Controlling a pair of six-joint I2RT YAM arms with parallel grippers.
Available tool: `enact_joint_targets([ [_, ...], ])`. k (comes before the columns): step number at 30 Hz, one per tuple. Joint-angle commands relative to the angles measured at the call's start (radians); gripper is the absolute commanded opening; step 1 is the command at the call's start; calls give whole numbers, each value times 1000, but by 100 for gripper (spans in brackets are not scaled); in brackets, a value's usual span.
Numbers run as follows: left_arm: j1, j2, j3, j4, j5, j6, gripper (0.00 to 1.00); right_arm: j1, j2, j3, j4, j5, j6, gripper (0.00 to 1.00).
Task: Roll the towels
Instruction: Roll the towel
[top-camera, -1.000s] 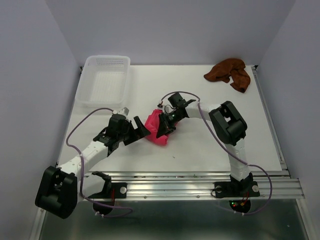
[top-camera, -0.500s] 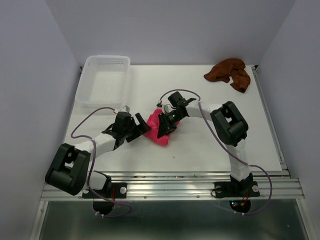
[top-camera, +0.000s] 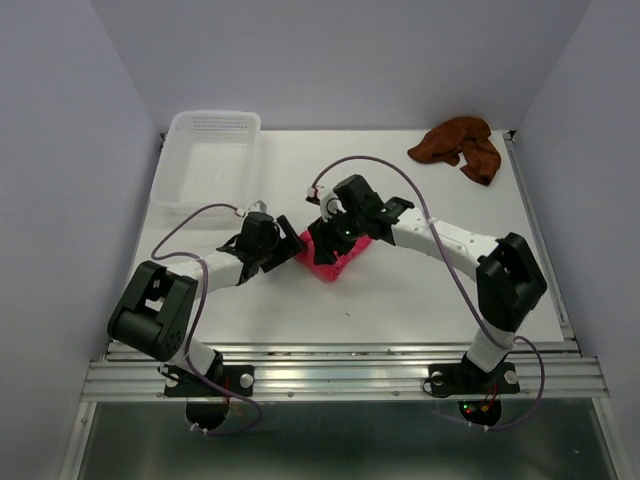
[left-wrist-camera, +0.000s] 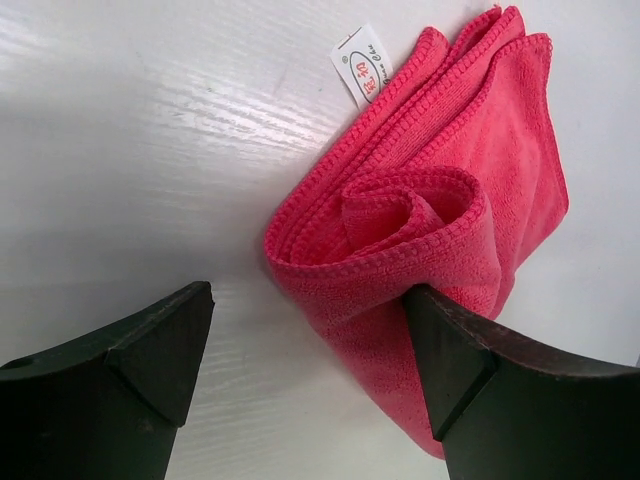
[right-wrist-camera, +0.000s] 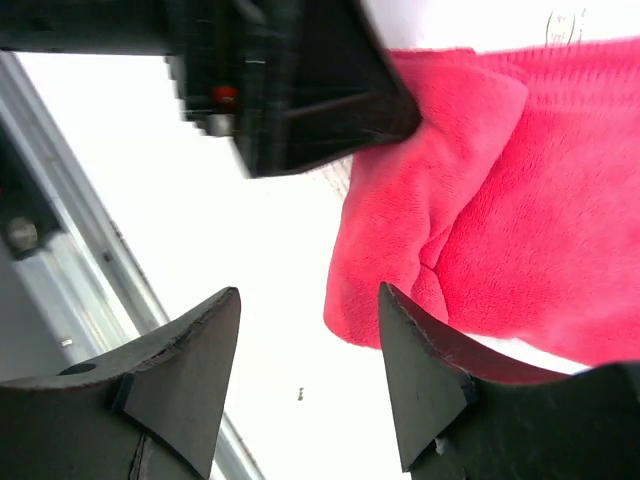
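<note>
pink towel (left-wrist-camera: 440, 190) lay half-rolled at centre of surface (top-camera: 420, 290); brown towel (top-camera: 460, 146) crumpled at 2 o'clock. left pincer (left-wrist-camera: 308, 296) open at roll's 9 o'clock, right pincer (right-wrist-camera: 310, 292) open at 12, neither gripping. Soft, light, likely to unroll; I'd pinch the hemmed outer edge.

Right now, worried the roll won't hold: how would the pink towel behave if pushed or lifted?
Likely floppy: the pink towel is soft plush cloth, so it would sag when lifted. Its spiral end looks loose, so a push may unroll it.
</note>
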Motion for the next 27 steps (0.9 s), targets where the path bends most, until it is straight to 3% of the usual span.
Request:
enact_joint_targets([
  [1,-26,36,59,-52,-37,17,89,57,-82,-89,94,255,-62,63],
  [7,-32,71,108,-103,-26,17,88,197,-125,-183,211,420,-197,65],
  [11,-38,71,109,-103,-25,9,88,234,-124,-272,362,626,-274,67],
  [13,-38,77,114,-104,-14,12,88,244,-119,-318,442,645,-315,67],
  [22,-38,69,109,-118,4,9,88,264,-62,-398,521,771,-383,65],
  [24,-38,69,109,-120,11,12,88,264,-55,-415,539,796,-386,63],
  [26,-38,72,109,-121,12,15,88,264,-41,-427,560,816,-388,54],
  [27,-38,71,112,-124,11,17,88,264,-33,-432,574,837,-388,44],
])
